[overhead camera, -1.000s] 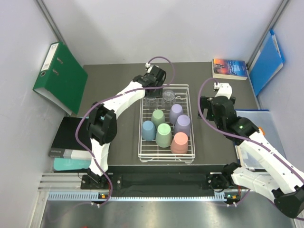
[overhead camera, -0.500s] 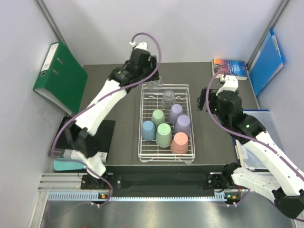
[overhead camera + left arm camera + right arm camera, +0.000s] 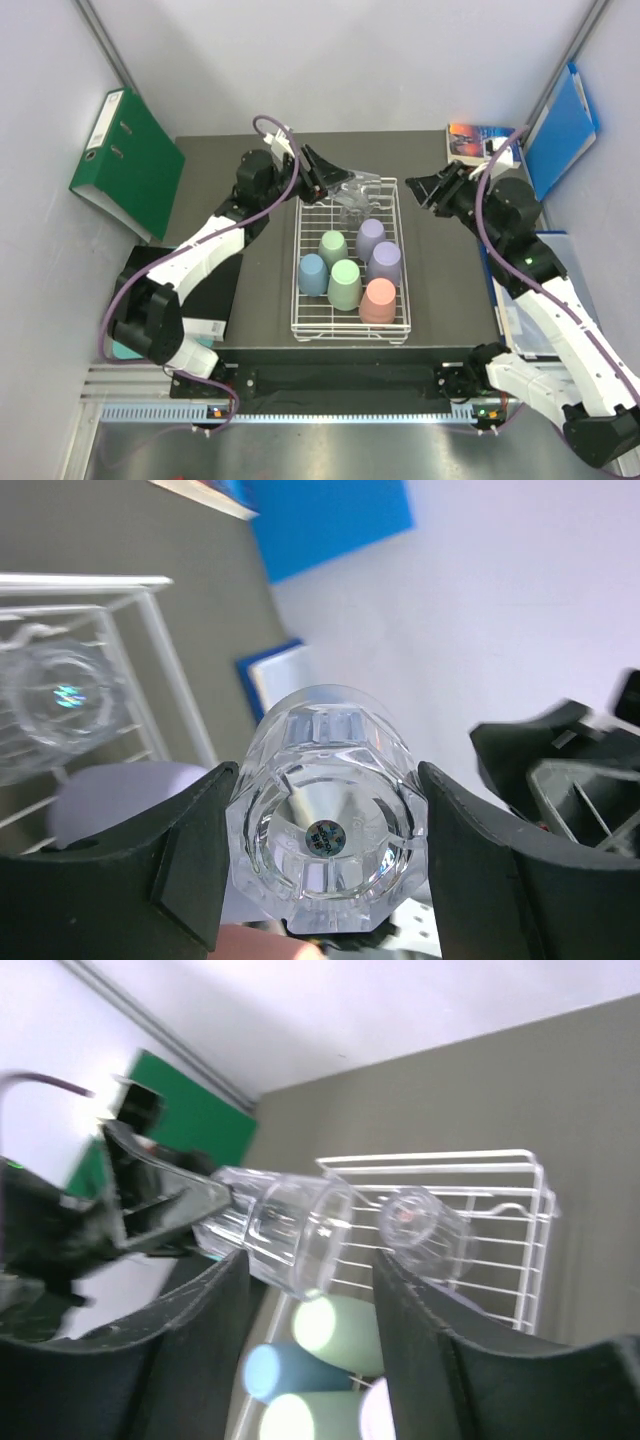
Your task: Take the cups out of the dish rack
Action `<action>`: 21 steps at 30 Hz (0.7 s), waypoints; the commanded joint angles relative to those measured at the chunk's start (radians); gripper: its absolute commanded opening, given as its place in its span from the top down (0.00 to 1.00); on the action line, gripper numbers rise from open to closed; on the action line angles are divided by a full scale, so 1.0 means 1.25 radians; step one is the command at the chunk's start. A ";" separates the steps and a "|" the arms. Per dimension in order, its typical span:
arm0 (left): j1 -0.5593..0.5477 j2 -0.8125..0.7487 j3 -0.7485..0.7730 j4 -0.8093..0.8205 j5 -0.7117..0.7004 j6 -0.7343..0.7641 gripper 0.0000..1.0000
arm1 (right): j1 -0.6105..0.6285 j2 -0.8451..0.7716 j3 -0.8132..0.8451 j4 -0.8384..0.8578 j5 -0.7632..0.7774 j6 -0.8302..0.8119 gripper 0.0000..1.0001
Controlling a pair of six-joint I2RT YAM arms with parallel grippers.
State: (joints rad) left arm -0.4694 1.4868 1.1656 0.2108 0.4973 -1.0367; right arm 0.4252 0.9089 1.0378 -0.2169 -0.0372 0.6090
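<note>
Top external view: our white dish rack [image 3: 403, 300] holds 6 pastel cups [image 3: 346, 283] and 1 clear glass [image 3: 354, 207]. Our left gripper [image 3: 335, 178] squeezes a second glass [image 3: 362, 186] (lying sideways) over the rack's far end. Its long side points at our empty right gripper [image 3: 424, 191], fingers partly apart. We can't read its tiny sticker [image 3: 325, 834].

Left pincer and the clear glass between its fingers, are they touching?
Touching. Left wrist view: left pincer fingers press both sides of the clear glass.

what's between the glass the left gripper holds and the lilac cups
The other clear glass, in the dish rack; the top view shows it.
</note>
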 commanded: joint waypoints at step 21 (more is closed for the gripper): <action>-0.042 0.040 -0.038 0.420 0.147 -0.230 1.00 | -0.006 0.104 -0.047 0.308 -0.272 0.194 0.34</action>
State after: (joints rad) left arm -0.4957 1.5200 1.0786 0.6369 0.6651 -1.3121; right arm 0.3965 1.0084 0.9565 0.0757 -0.3470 0.8310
